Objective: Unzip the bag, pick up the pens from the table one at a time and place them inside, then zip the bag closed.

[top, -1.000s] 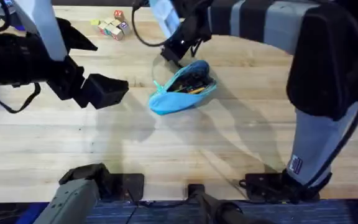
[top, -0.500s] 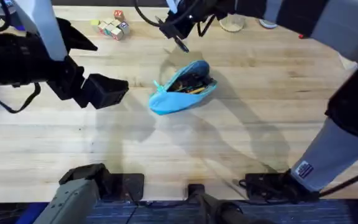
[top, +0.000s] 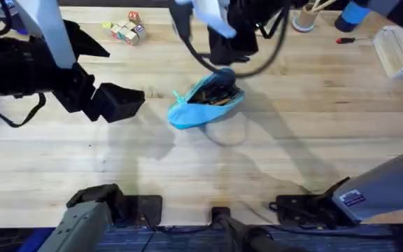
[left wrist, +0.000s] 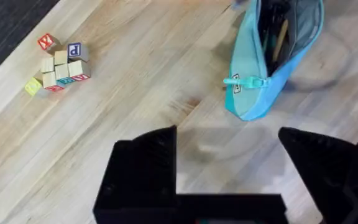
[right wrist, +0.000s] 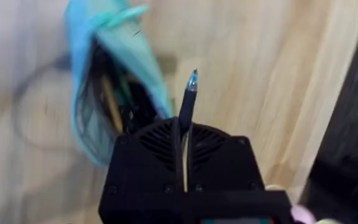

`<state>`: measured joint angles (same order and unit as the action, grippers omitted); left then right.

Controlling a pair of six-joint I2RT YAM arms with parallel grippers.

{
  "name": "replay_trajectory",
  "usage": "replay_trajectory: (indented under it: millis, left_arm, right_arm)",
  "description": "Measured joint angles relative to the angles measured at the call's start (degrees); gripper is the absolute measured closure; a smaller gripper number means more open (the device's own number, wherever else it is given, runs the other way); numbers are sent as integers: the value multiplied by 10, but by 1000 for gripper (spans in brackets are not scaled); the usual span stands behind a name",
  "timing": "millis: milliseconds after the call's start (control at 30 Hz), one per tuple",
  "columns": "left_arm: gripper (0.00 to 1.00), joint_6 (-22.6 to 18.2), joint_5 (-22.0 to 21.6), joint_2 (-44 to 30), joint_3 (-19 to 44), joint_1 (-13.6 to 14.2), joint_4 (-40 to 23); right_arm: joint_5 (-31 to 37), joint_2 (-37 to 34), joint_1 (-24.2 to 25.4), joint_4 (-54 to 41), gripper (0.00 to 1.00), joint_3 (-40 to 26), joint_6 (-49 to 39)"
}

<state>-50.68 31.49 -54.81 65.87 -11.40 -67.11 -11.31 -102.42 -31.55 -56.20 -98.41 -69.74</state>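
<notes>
The light-blue bag (top: 187, 115) lies unzipped on the table (top: 292, 140), its mouth gaping with dark and yellow things inside. In the left wrist view the bag (left wrist: 253, 102) shows its teal pull (left wrist: 244, 82) at the near end. My right gripper (top: 224, 56) hovers just behind the bag, shut on a thin dark pen (right wrist: 188, 102) whose tip points out past the fingers, beside the open bag (right wrist: 82, 56). My left gripper (top: 128, 101) hangs to the left of the bag, open, with nothing between its fingers (left wrist: 145, 162).
Several letter blocks (top: 124, 31) sit at the back left, also seen in the left wrist view (left wrist: 58, 62). At the back right stand a cup (top: 303, 17), a blue object (top: 352, 14), a red-handled screwdriver (top: 348, 40) and a pale box (top: 397, 49).
The right arm has lifted and swung, clearing the right side of the table. Its gripper went back from the bag, then came to just behind the bag's far end. The left arm stayed put.
</notes>
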Motion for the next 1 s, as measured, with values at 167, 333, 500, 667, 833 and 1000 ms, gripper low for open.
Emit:
replay_trajectory:
  millis: [167,333,500,667,833,1000]
  left_arm:
    - [7,0,0,0,0,0,0]
    - [8,0,0,0,0,0,0]
    - [8,0,0,0,0,0,0]
    - [8,0,0,0,0,0,0]
    - [8,0,0,0,0,0,0]
    - [8,0,0,0,0,0,0]
  right_arm:
    - [11,0,0,-26,971,0,-146]
    - [12,0,0,-27,971,13,-185]
    - [12,0,0,-13,970,93,-217]
    - [-33,0,-1,25,971,137,-223]
    - [-47,-10,-5,51,971,147,-225]
    - [-49,-37,-27,77,970,148,-225]
